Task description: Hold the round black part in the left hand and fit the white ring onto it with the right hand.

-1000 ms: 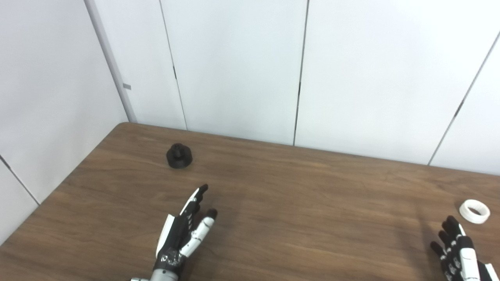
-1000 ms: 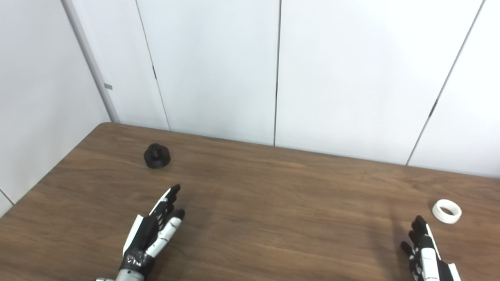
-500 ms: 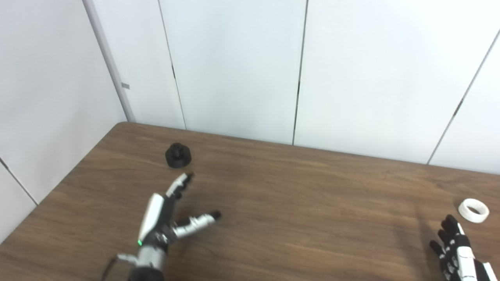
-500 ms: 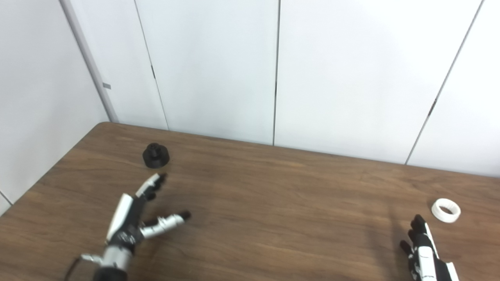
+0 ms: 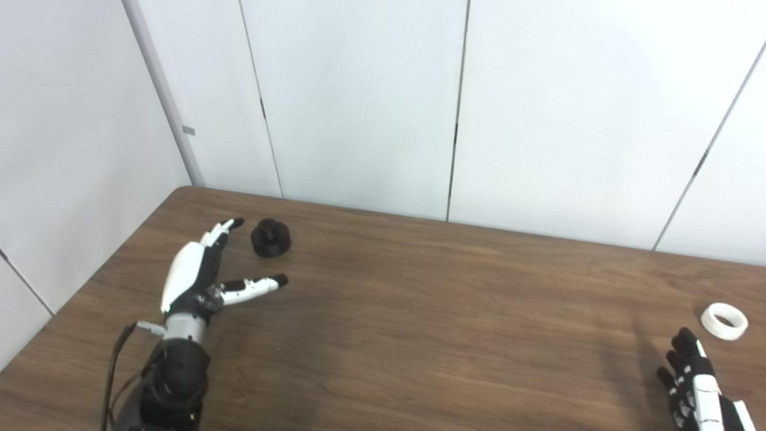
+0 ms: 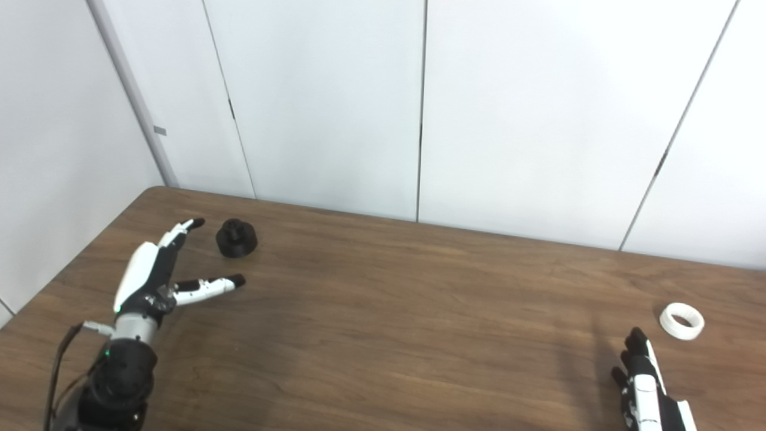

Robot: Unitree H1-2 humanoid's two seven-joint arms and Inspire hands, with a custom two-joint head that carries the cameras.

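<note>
Still, both eye views show about the same amount of the right hand [image 6: 643, 389].

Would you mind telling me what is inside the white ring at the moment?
The white ring lies flat on the table, apart from the right hand. Its hole looks dark and empty; the far inner wall shows, the near one is hidden.

The table [image 5: 419, 311] looks like brown wood grain with a smooth matt finish, the black part [image 5: 270, 237] matt plastic, the ring [image 5: 725, 321] plain white plastic.
</note>
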